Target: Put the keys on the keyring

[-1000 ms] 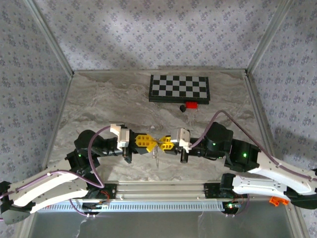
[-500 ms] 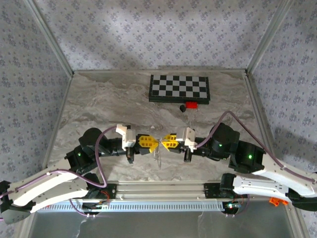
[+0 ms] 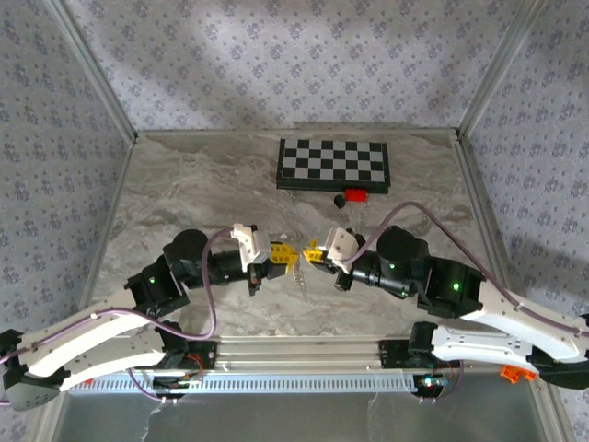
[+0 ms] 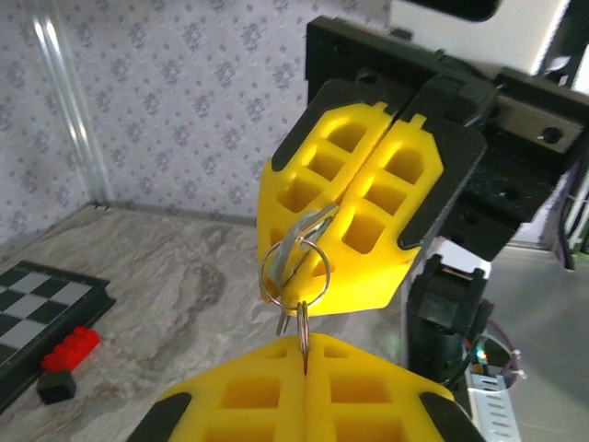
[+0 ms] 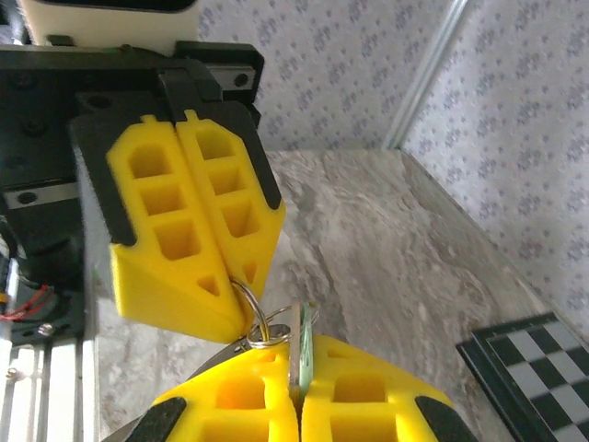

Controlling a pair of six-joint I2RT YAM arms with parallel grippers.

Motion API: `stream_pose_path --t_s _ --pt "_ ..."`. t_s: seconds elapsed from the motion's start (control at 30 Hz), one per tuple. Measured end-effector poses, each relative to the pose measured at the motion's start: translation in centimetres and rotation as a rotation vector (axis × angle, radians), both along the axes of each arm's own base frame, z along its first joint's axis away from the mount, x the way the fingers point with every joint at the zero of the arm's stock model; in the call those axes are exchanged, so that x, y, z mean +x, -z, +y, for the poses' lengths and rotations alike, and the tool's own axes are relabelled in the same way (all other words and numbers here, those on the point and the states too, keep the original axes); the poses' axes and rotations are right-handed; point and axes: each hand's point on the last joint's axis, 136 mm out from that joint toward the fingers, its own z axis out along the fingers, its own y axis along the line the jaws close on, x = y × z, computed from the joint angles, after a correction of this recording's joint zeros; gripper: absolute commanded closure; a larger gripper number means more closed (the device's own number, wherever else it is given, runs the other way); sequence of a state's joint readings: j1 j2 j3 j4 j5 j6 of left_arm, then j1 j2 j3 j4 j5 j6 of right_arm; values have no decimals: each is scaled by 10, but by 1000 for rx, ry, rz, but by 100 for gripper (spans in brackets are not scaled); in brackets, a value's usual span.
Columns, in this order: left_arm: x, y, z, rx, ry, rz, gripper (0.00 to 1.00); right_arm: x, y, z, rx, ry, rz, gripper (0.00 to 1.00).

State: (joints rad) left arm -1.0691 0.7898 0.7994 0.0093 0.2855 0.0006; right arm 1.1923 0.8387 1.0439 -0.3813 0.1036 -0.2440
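Above the middle of the marble table my left gripper (image 3: 283, 255) and right gripper (image 3: 313, 253) meet tip to tip. In the left wrist view my left gripper (image 4: 304, 343) is shut on a small metal loop linked to the keyring (image 4: 294, 272), a silvery ring hanging against the other gripper's yellow fingers. In the right wrist view my right gripper (image 5: 299, 368) is shut on the key (image 5: 302, 336), whose mint-green head stands edge-on between the pads. The keyring (image 5: 253, 308) touches the key's head there. The key's blade hangs below the two grippers.
A checkerboard (image 3: 333, 164) lies at the back of the table. Just in front of it sit a red block (image 3: 356, 195) and a black block (image 3: 339, 200). Metal frame rails run along the table's sides and near edge.
Both grippers have moved a little farther from the bases and tilted in toward each other. They stay tip to tip, with the key's blade still hanging beneath.
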Motion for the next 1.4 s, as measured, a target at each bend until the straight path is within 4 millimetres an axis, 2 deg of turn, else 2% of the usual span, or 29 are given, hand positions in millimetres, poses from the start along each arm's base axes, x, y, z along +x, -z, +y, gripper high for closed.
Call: stream_pose_path --t_s 0.17,0.27,0.33,0.37,0.4,0.43,0.63,0.8,0.97,1.17,1.27,1.4 --pt "15 23 -2 62 -74 26 65 27 4 -5 -61 130 -6 100" --pt "24 34 -1 93 -124 46 59 45 14 -9 -115 208 2 100" --pt "29 38 0 102 -150 53 51 59 24 -14 -160 266 29 100" --pt "31 40 0 105 -163 60 32 67 31 -18 -180 295 49 100" --pt "33 42 1 109 -174 61 3 74 36 -22 -193 324 70 100" --pt "36 45 1 113 -190 70 0 83 43 -28 -206 357 99 100" --pt "47 70 6 153 -265 111 0 118 69 -54 -195 476 252 100" --pt "54 76 11 165 -315 117 0 142 90 -60 -162 513 361 100" --pt "58 84 15 174 -348 121 0 173 126 -66 -134 559 465 100" --pt "60 93 17 191 -364 124 0 202 156 -63 -83 583 545 100" --pt "61 96 17 192 -370 124 0 214 163 -58 -49 581 563 100" --pt "63 105 15 211 -374 130 0 221 163 -51 -18 568 569 100"
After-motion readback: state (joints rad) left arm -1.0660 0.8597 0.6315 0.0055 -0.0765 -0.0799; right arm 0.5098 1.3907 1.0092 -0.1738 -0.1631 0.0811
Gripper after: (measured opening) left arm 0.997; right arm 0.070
